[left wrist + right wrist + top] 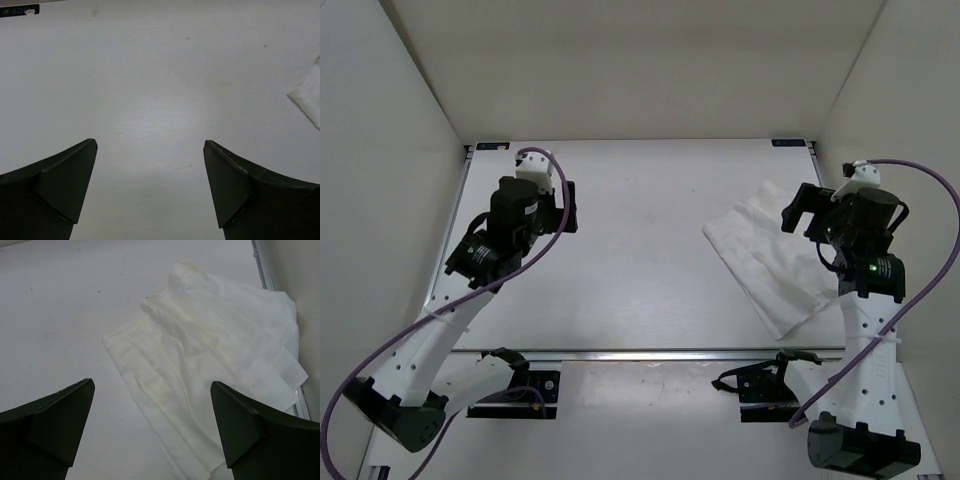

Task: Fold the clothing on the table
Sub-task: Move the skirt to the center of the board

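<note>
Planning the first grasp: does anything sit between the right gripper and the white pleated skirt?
Nothing visible does. The open right gripper hovers high above the white pleated thin-fabric skirt, which lies on the flat white table.

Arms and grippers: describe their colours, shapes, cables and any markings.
The left arm and right arm each have white lower links, black upper joints and a looping purple cable. A small green light glows on the right arm. The left gripper and right gripper carry dark, wedge-shaped fingers. Small printed labels show on the black joints.

Bright, even light (soft shadows).
</note>
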Controlling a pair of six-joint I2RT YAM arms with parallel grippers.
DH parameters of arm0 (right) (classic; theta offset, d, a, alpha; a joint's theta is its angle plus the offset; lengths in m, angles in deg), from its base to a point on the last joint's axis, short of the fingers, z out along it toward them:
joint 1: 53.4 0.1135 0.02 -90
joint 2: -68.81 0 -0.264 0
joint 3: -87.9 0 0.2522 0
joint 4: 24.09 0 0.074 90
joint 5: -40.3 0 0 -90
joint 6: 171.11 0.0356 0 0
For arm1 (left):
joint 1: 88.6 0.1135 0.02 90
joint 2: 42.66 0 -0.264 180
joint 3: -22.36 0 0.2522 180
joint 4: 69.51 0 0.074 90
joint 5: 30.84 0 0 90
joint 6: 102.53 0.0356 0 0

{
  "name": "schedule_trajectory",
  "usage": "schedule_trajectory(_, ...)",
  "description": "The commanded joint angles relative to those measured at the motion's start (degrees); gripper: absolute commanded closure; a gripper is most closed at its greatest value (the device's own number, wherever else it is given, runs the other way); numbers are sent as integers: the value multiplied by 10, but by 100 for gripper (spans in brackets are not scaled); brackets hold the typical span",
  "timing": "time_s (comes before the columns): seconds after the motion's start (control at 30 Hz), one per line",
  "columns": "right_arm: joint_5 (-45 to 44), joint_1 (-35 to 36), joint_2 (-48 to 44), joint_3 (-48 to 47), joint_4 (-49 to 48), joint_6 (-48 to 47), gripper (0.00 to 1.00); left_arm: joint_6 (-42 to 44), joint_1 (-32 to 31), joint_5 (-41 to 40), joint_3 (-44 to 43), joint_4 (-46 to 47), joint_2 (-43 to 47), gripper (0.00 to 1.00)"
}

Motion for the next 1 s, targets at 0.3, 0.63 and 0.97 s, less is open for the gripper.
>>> schedule_trajectory(0.3,-17,10,188,-147,39,-50,1,88,-30,-22,-66,-6,-102,1)
schedule_trajectory(0.63,-77,15,328,-127,3,-48,1,64,-17,80,4,46,-129,1)
schedule_trajectory(0.97,24,-13,431,-66,-110,-87,0,0,14,184,-18,45,-182,1)
